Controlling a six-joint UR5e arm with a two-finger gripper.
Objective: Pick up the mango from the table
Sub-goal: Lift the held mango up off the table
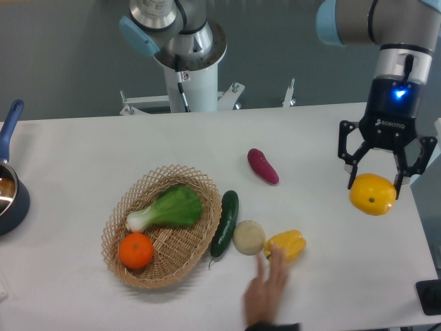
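Nearest the camera: a human hand [265, 293] reaching in from the bottom edge, fingertips touching a yellow bell pepper [286, 245]. Just left of the pepper sits a beige round ball [249, 236], then a dark green cucumber [225, 223] lying against the rim of a wicker basket [138, 259]. The basket holds an orange [135, 250] and a leafy green with a white stalk [165, 209].

Right side: the mango [373, 194] is off the table [89, 158], held in the gripper [377, 185]. Fingers clamped on it from either side, near its top. Long axis roughly horizontal, running left-right; small dark stem dot faces the camera (slightly below centre).

Only readable text: "ROBOTIQ" on the gripper body, under a lit blue LED.

Mid-table: a purple sweet potato [263, 166], lying diagonally. Far left edge: a dark pot with blue handle [9, 186], partly cut off. Back: white robot base column [185, 65].
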